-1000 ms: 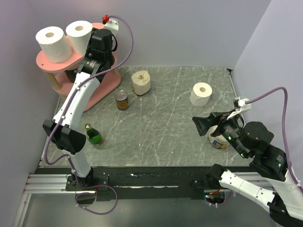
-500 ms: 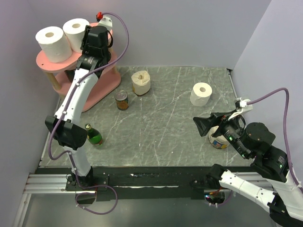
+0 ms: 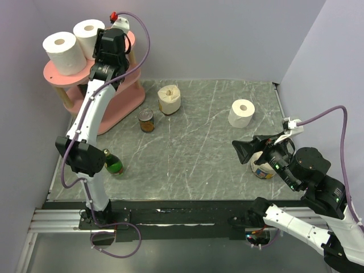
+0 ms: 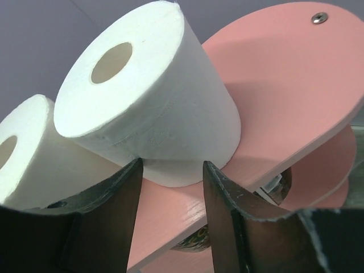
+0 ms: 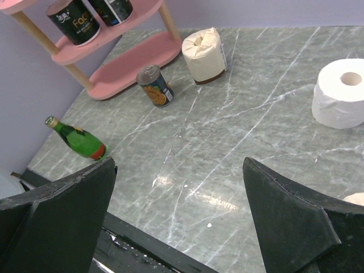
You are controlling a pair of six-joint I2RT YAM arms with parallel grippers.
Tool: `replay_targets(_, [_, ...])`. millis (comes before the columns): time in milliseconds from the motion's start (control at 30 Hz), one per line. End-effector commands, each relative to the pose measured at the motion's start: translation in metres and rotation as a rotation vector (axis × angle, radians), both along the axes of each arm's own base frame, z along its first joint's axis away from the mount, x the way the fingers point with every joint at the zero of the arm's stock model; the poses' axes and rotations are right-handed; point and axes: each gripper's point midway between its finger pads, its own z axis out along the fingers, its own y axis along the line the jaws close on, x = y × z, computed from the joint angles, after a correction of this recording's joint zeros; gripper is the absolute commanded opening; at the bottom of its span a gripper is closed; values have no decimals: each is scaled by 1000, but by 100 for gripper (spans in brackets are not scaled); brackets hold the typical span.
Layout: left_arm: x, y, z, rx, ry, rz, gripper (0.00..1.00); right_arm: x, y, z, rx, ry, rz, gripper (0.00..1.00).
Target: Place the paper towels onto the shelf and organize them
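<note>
Place: a robot-manipulation laboratory cell, not a lived-in room.
Enclosure: plain lilac wall panels (image 3: 227, 34) box the table in from 9 through 12 to 3 o'clock.
Work surface: table (image 3: 199, 159) covered with a grey marble-patterned sheet.
Mounting: bare aluminium rail (image 3: 57, 219) at 6 o'clock, carrying both arm bases.
Machinery: left arm (image 3: 91, 114) at 8 o'clock and right arm (image 3: 310, 168) at 4 o'clock, each trailing an exposed purple cable (image 3: 343, 142).
Staged props: pink shelf (image 3: 57, 77) at 10 o'clock bearing paper towels (image 3: 60, 51). A can (image 3: 147, 120) and a green bottle (image 3: 112, 164) lie loose on the table like test objects.
</note>
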Motion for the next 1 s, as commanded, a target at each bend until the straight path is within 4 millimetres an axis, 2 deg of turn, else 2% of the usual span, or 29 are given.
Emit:
replay_targets(0, [-6, -19, 26, -103, -80, -111, 53, 4, 2, 14, 40, -29, -16, 100])
replay_targets(100, [-19, -39, 35, -219, -114, -218, 59, 11, 10, 7, 23, -16, -10, 100])
replay_targets(133, [-19, -54, 28, -272, -101, -289, 61, 15, 15, 3, 9, -8, -9, 100])
replay_targets(167, [-32, -59, 40, -305, -124, -333, 68, 18, 16, 0, -4, -5, -16, 100])
replay_targets(200, [-37, -66, 42, -335, -129, -375, 72, 22, 17, -4, -20, 4, -27, 100])
replay_targets(233, [-41, -81, 32, -375, -101, -445, 76, 28, 19, -8, -42, 17, -44, 100])
replay_targets(267, [-56, -84, 46, -395, -126, -487, 83, 34, 17, -10, -57, 17, -76, 99])
replay_targets(333, [-69, -98, 40, -438, -98, -567, 93, 46, 19, -15, -98, 21, -110, 100])
replay_targets(367, [-86, -111, 49, -456, -98, -662, 99, 52, 17, -18, -122, 24, -148, 100])
replay_targets(400, [-94, -118, 49, -470, -86, -706, 97, 57, 14, -19, -138, 29, -176, 100])
replay_targets(433, [-100, -126, 39, -524, -54, -730, 96, 65, 17, -28, -176, 52, -196, 100])
replay_targets(467, [-117, -136, 44, -542, -51, -811, 96, 71, 15, -31, -193, 61, -222, 100])
replay_targets(500, [-124, -138, 42, -551, -50, -824, 96, 77, 12, -35, -206, 69, -250, 100])
replay_targets(533, [-127, -142, 21, -584, -11, -821, 96, 86, 13, -40, -210, 80, -269, 100])
replay_targets(567, [-144, -145, 31, -590, -45, -871, 96, 91, 13, -43, -208, 89, -269, 100])
replay_targets(600, [-150, -145, 24, -596, -37, -878, 96, 101, 6, -48, -189, 112, -284, 100])
replay_targets(633, [-152, -146, -2, -622, 13, -863, 96, 109, 6, -54, -185, 135, -281, 100])
replay_targets(667, [-163, -145, 2, -624, -10, -883, 96, 117, 2, -55, -172, 138, -294, 100])
replay_targets(700, [-171, -153, -7, -630, 15, -936, 96, 125, -7, -56, -160, 149, -308, 100])
replay_targets(733, [-179, -155, -25, -640, 38, -944, 96, 133, -9, -62, -170, 173, -313, 99])
replay_targets(767, [-184, -162, -27, -648, 24, -969, 96, 137, -12, -63, -174, 186, -313, 100])
replay_targets(800, [-188, -167, -34, -658, 34, -986, 96, 144, -19, -55, -157, 186, -331, 100])
replay_targets(833, [-192, -171, -49, -683, 68, -987, 96, 151, -17, -63, -170, 223, -318, 99])
replay_targets(867, [-193, -175, -57, -699, 88, -987, 96, 155, -19, -58, -171, 225, -327, 100])
replay_targets(967, [-198, -191, -82, -719, 170, -1017, 96, 172, -42, -68, -210, 261, -413, 100])
